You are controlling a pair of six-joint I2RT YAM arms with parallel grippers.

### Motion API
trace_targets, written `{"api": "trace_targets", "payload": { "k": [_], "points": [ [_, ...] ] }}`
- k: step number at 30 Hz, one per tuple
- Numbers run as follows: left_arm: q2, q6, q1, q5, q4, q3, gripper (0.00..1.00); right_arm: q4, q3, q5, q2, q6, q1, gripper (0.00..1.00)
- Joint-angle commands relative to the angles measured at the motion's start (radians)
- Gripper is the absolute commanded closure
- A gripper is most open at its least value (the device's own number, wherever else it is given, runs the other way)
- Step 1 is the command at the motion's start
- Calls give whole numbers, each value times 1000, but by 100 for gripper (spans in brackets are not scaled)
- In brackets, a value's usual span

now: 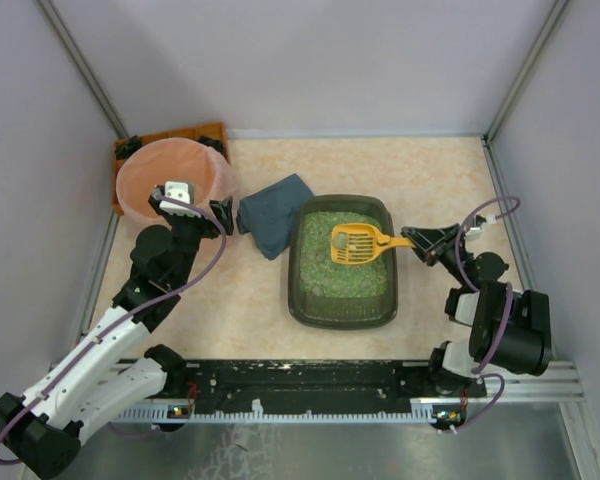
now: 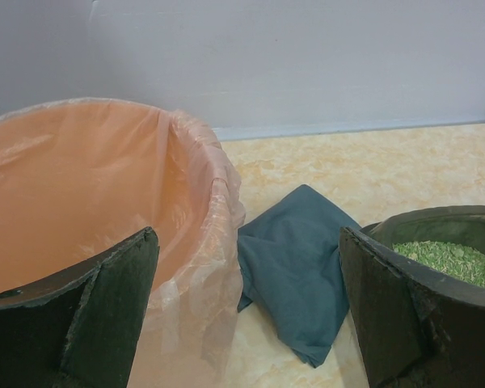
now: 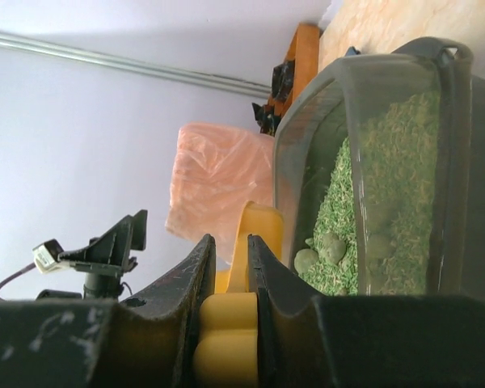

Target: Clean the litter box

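Observation:
The dark grey-green litter box (image 1: 342, 318) with green granules sits at the table's middle. It also shows in the left wrist view (image 2: 444, 220) and the right wrist view (image 3: 307, 137). My right gripper (image 1: 412, 241) is shut on the handle of a yellow slotted scoop (image 1: 353, 243) and holds its head over the granules. The wrist view shows the handle (image 3: 255, 234) pinched between the right gripper's (image 3: 230, 250) fingers. Several round clumps (image 3: 319, 250) lie in the litter. My left gripper (image 1: 190, 205) is open and empty by the pink bucket's near rim, as the left wrist view (image 2: 246, 315) shows.
The round pink bucket (image 1: 170, 180) with a plastic liner stands at the back left (image 2: 81, 186). An orange-brown tray (image 1: 205, 133) sits behind it. A folded blue cloth (image 1: 275, 215) lies between bucket and litter box (image 2: 299, 259). Walls enclose the table on three sides.

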Motion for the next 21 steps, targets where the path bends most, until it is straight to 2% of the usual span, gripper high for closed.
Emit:
{"api": "trace_targets", "payload": {
  "k": [1,6,14,17,21],
  "points": [
    [2,-3,0,3,17,28,4,129,6,2,8,15,23,100],
    [-1,-7,0,-10,16,33,4,86,-7,25,-11,-4,23,100],
    [-50,-84,0,-17,-87,79,2,139,23,39,-31,88,31,100],
    [-79,-109,1,7,-176,103,2,11,65,66,-99,70,57,100],
    [-147,-131,0,5,-294,110,2,-390,187,147,-245,-74,127,100]
  ]
}}
